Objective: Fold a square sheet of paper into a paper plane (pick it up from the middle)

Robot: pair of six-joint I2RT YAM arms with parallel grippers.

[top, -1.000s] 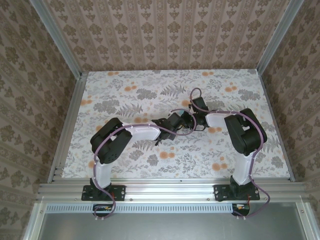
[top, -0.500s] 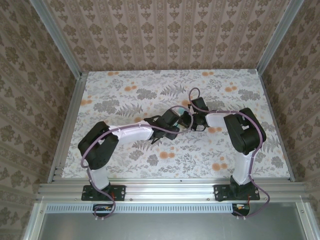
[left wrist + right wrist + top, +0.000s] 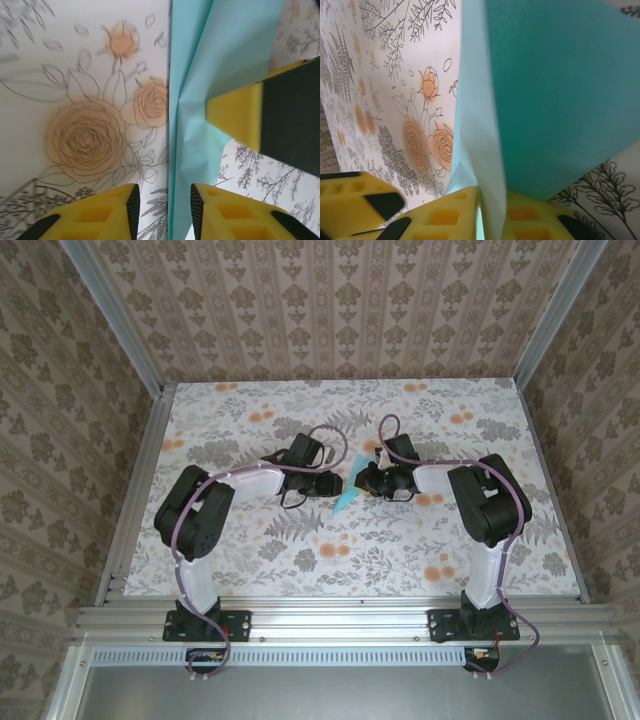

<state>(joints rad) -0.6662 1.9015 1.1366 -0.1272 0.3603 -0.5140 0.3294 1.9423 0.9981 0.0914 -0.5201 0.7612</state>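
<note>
The paper plane (image 3: 345, 502) is a slim pointed fold of turquoise paper, held off the floral tabletop mid-table. My right gripper (image 3: 364, 480) is shut on it; in the right wrist view the creased paper (image 3: 560, 100) rises from between the closed yellow pads (image 3: 490, 196). My left gripper (image 3: 328, 483) faces it from the left. In the left wrist view its jaws (image 3: 162, 200) stand open with the paper's folded edge (image 3: 225, 50) running through the gap, floral print showing on the left side. A right finger (image 3: 240, 115) presses the paper from the right.
The floral tabletop (image 3: 250, 430) lies all round the two grippers. Aluminium rails (image 3: 330, 618) run along the near edge and patterned walls (image 3: 330, 310) close in the back and sides. The left fingers (image 3: 375, 202) sit low left in the right wrist view.
My left arm has turned its gripper and the jaws have opened wider, uncovering the turquoise point. The right gripper has stayed in place holding it.
</note>
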